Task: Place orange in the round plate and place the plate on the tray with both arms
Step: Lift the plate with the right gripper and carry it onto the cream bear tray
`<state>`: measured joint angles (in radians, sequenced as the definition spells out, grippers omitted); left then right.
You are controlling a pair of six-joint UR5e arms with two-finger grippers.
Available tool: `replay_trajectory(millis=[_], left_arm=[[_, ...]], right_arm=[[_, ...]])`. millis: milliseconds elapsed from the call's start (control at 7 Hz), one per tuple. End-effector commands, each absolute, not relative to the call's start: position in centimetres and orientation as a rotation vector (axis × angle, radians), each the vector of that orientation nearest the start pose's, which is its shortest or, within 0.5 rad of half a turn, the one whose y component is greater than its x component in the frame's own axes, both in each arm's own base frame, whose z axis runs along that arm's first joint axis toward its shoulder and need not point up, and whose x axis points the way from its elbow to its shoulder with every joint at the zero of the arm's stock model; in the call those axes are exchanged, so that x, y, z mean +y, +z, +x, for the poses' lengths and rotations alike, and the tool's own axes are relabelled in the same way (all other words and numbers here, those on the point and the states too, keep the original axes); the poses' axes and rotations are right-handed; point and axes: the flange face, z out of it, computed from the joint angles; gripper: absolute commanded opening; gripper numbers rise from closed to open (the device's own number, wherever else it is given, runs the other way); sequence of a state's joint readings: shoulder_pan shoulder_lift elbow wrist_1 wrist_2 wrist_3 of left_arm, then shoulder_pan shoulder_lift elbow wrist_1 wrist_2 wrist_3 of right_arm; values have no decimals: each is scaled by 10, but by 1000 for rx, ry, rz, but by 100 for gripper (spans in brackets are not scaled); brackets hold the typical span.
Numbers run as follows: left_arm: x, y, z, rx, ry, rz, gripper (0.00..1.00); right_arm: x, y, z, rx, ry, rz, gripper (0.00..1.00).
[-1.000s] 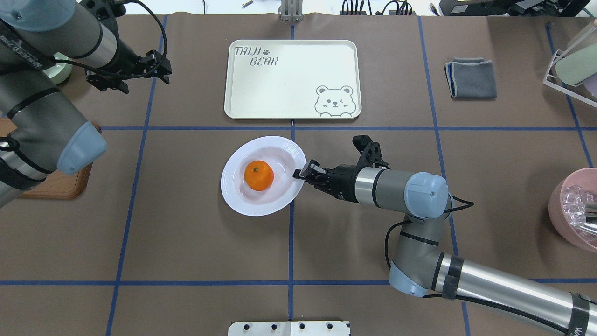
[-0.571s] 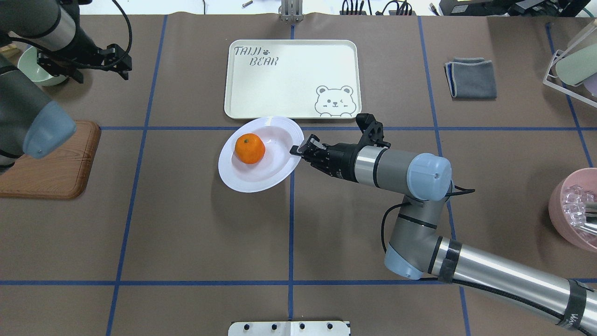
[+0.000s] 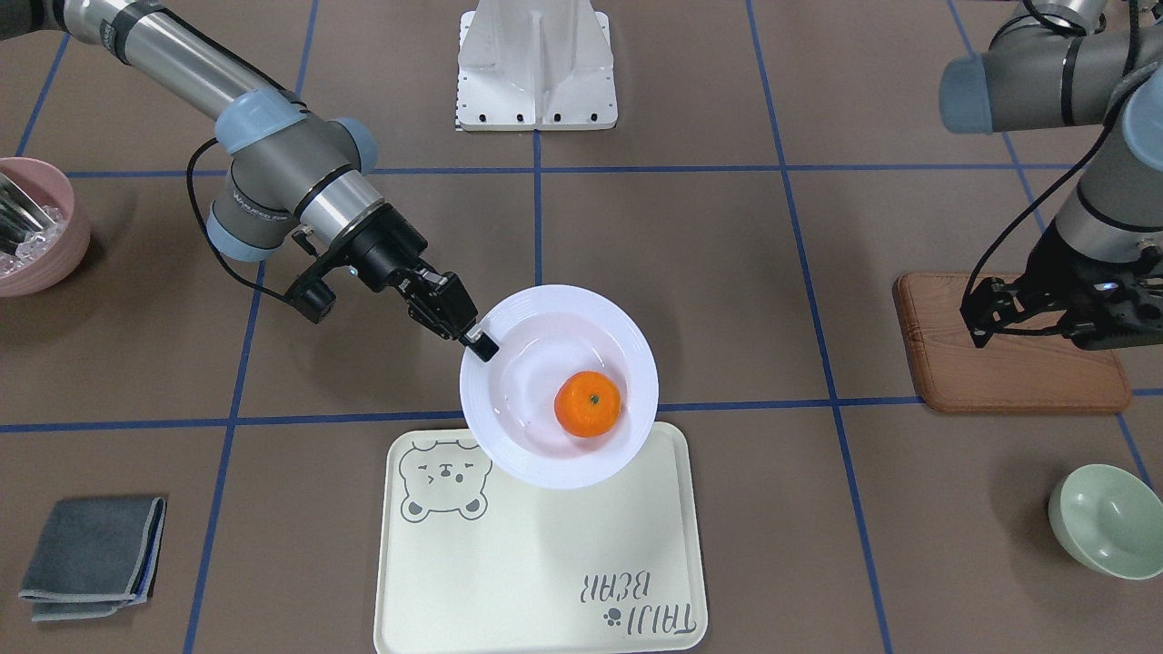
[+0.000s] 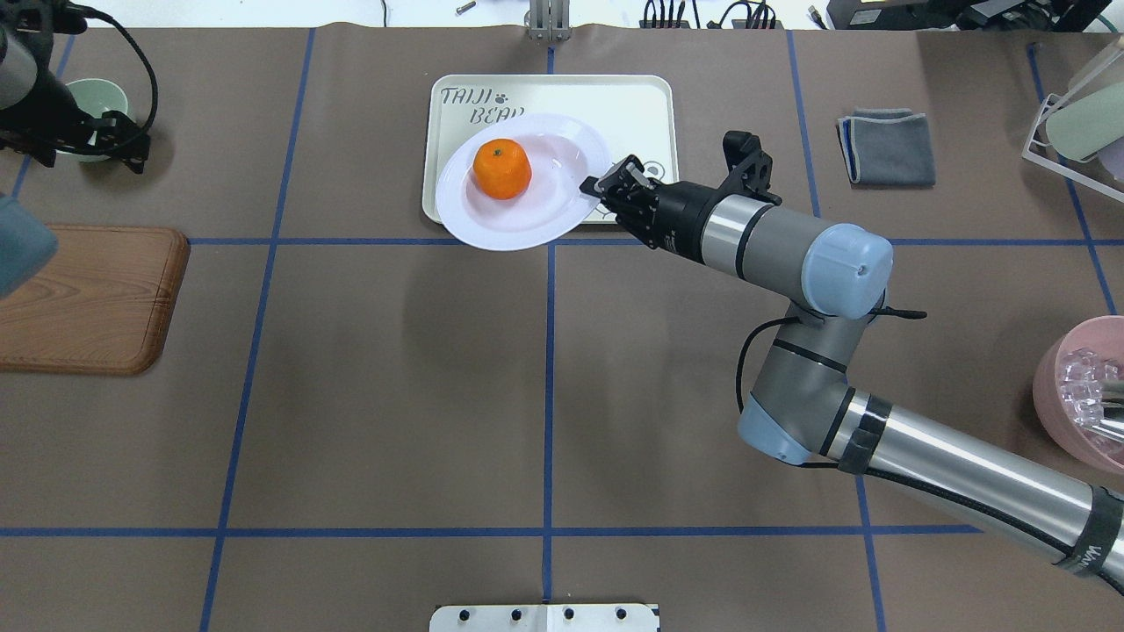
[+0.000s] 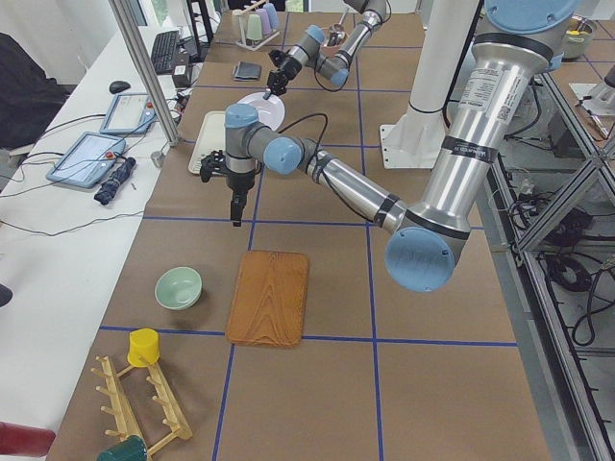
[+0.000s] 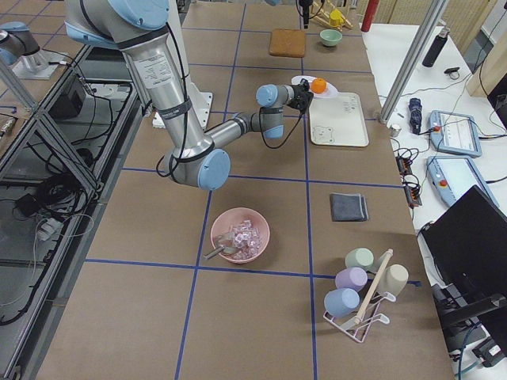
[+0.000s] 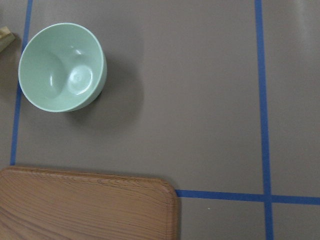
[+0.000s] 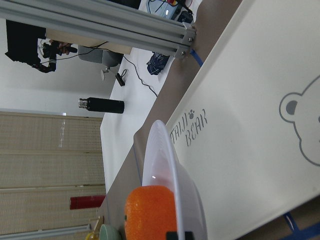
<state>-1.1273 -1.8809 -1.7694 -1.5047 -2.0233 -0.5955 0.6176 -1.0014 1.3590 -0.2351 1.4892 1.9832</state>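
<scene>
The orange (image 4: pixel 502 168) lies in the white round plate (image 4: pixel 549 209). My right gripper (image 4: pixel 606 186) is shut on the plate's right rim and holds the plate tilted in the air. It hangs over the tray's (image 4: pixel 637 105) near left part. In the front view the plate (image 3: pixel 536 331) overlaps the tray's (image 3: pixel 545 563) edge on the robot's side, with the orange (image 3: pixel 588 403) toward its lower side and the right gripper (image 3: pixel 482 345) on the rim. My left gripper (image 4: pixel 88 145) hangs open and empty far to the left, above the table by the green bowl.
A pale green bowl (image 4: pixel 92 95) stands at the far left, and a brown wooden board (image 4: pixel 88 298) lies nearer than it. On the right are a folded grey cloth (image 4: pixel 887 147), a cup rack (image 4: pixel 1076 123) and a pink bowl (image 4: pixel 1054 386) of clear cubes.
My right gripper has lifted the plate with the orange from the table's middle and carried it forward over the tray. The left arm has drawn back to the far left.
</scene>
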Motion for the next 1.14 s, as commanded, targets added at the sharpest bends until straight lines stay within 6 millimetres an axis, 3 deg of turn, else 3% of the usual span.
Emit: replay_trajectory(millis=[0,143,286,571,857,1000], left_arm=[[-583,423,169,592,-42,153,98],[-584,424,168,591,-46,152,98],[-585,423,164,592,-52,155,98],[-585,422,165,594,-51,156,98],[-586,422,163,591,-55,155,98],[-586,422,163,590,-56,153,98]], right_arm=[[-561,274,-500,-1688,952,258,0],[-571,297,-510,-1631,973,253,0],[-584,293,-524,-1612,989,246,0],[-595,309,-540,-1555,1010,230,0],[-598,315,-543,-1539,1014,229,0],[-600,323,-540,-1509,1017,238,99]])
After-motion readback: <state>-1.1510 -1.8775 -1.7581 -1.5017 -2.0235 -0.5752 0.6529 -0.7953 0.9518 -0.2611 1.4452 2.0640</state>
